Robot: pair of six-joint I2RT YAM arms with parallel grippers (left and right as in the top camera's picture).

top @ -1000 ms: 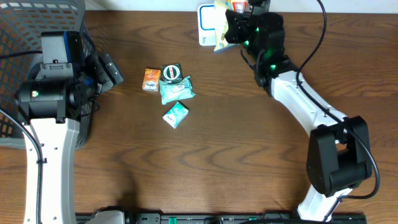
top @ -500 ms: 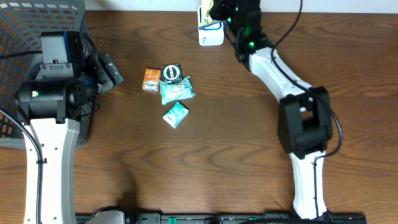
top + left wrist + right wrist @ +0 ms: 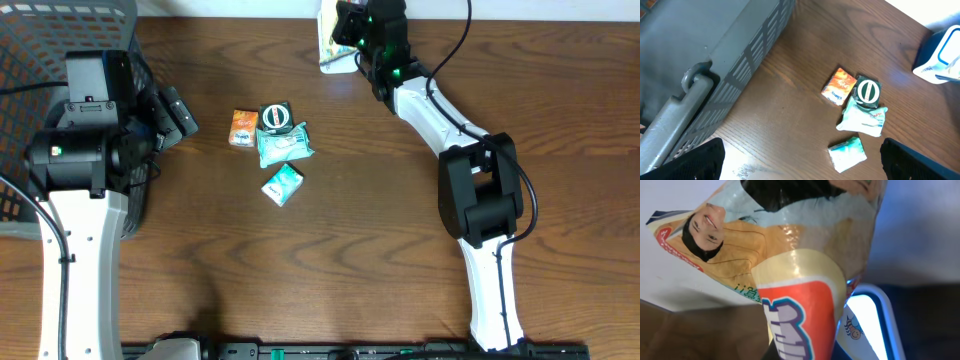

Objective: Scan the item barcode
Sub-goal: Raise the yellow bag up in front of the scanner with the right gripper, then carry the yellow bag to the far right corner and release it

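Note:
My right gripper point(image 3: 352, 24) is shut on a snack bag point(image 3: 790, 270), orange and cream with a printed face, which fills the right wrist view. The bag point(image 3: 324, 38) hangs at the table's far edge, right over the white-and-blue scanner point(image 3: 867, 325). From above, only a sliver of the scanner point(image 3: 333, 64) shows below the bag and arm. The bag hides the right fingers themselves. My left gripper point(image 3: 178, 114) stands open beside the basket, nothing between its fingers point(image 3: 695, 160).
A grey basket point(image 3: 60, 30) fills the far left corner. Mid-table lie an orange packet point(image 3: 243, 128), a square dark green packet point(image 3: 275, 117), a teal-white pouch point(image 3: 285, 145) and a small green packet point(image 3: 283, 184). The left wrist view also shows the scanner point(image 3: 940, 55).
The right arm has swung left along the far edge, carrying the snack bag over the scanner and covering most of it. The left arm has stayed still.

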